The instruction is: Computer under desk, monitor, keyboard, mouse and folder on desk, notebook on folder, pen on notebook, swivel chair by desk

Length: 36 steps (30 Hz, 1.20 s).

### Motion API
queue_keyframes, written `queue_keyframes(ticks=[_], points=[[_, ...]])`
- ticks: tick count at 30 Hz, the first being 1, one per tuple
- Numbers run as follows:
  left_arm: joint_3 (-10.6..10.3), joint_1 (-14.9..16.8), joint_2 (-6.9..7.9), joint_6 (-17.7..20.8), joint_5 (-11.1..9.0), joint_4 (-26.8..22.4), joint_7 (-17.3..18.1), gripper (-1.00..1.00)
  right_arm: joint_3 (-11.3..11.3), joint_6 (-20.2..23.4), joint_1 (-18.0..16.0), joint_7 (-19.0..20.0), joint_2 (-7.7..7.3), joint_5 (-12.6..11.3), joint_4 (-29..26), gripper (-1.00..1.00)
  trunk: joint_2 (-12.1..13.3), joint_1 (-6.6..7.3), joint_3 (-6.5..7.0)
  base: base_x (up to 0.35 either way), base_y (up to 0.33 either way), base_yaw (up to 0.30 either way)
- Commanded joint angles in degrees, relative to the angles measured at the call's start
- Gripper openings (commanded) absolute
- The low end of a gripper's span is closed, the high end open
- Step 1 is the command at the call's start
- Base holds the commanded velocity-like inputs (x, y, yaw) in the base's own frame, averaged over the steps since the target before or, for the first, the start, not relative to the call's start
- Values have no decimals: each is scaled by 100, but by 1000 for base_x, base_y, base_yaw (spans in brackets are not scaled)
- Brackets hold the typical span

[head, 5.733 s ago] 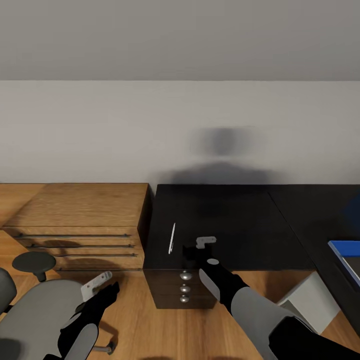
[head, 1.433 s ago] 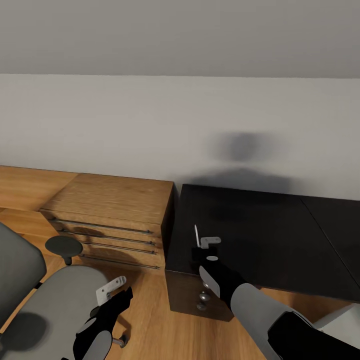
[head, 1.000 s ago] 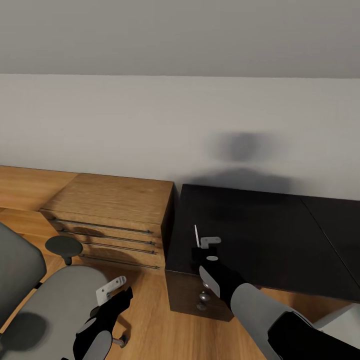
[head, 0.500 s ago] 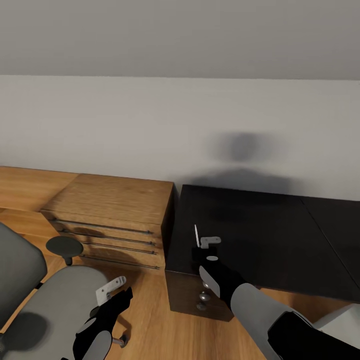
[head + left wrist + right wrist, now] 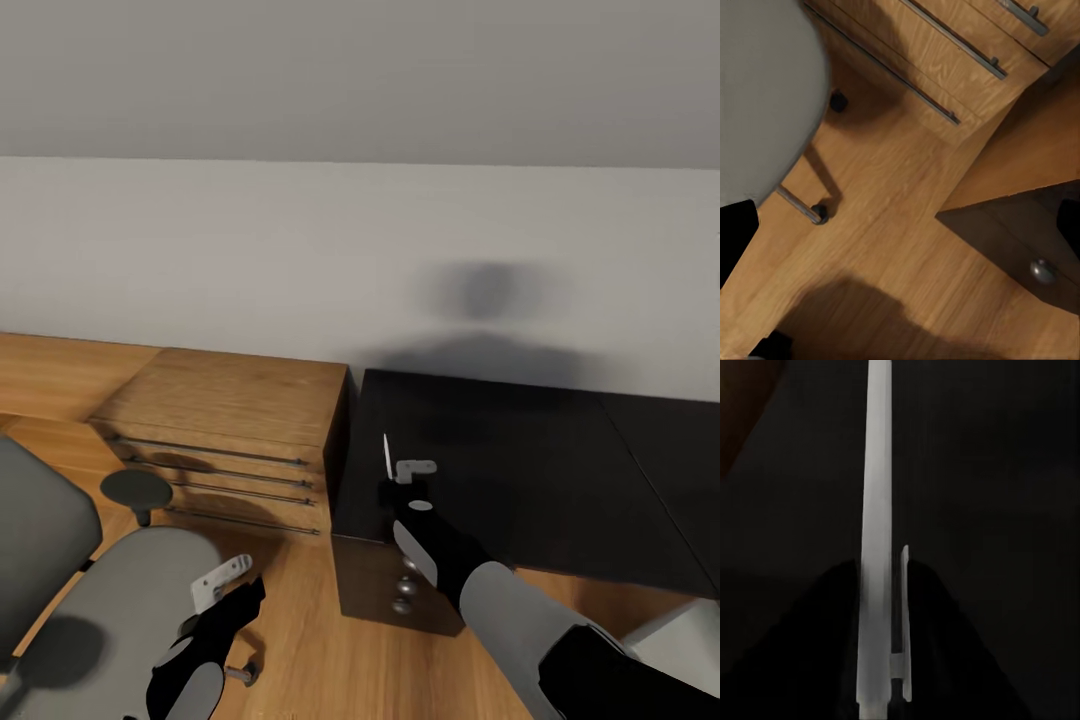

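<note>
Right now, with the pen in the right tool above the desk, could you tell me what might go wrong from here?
1. The pen sticks far out of the right tool, so a fast swing might loosen it.
2. It hangs near the desk edge; if dropped, it could roll to the floor.
3. The left tool sits close by the swivel chair, which a base turn could bump.

Head high; wrists close, downward.
</note>
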<state>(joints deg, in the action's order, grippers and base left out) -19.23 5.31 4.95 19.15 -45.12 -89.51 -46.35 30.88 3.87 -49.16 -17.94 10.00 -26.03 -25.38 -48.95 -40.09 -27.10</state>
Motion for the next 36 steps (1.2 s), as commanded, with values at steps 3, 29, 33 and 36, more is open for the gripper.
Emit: queue_keyframes(ticks=[3,29,33,36], points=[[-11,5,-2,22,-30,166,-46,100,19,33,-5,-43,0,-24,-30,-100,117,69,48,-319,0,0],[-20,5,-30,13,-13,936,-33,100,14,862,722,-1395,-547,-451,-3160,-100,1159,640,515,-73,0,0],[-23,5,-31,47,-19,946,-27,100,1,835,724,-1397,-573,-447,-3171,-100,1320,728,587,-240,0,0],[-36,5,-131,97,-10,1025,3,100,-7,822,724,-1406,-578,-445,-3172,-100,1440,794,643,-41,0,-23]])
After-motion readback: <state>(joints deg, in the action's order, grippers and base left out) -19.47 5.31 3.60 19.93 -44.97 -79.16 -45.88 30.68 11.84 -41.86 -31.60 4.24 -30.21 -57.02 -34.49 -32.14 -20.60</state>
